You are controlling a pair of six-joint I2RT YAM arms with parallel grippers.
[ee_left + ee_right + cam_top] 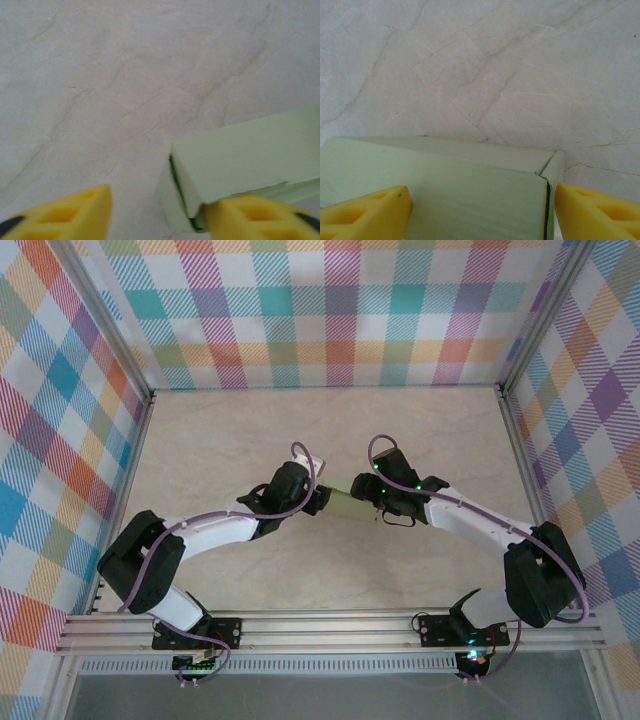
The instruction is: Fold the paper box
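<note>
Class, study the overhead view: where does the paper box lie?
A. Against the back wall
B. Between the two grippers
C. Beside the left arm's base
B: the box lies between the left gripper and the right gripper, well away from wall and bases.

A lab robot cell: plaid walls, aluminium frame, marble-look tabletop.

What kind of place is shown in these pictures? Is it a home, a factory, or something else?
Most likely a small robot test cell in a lab: a left arm and a right arm bolted to an aluminium rail, a marble-look table, and plaid walls closing it on three sides.
</note>
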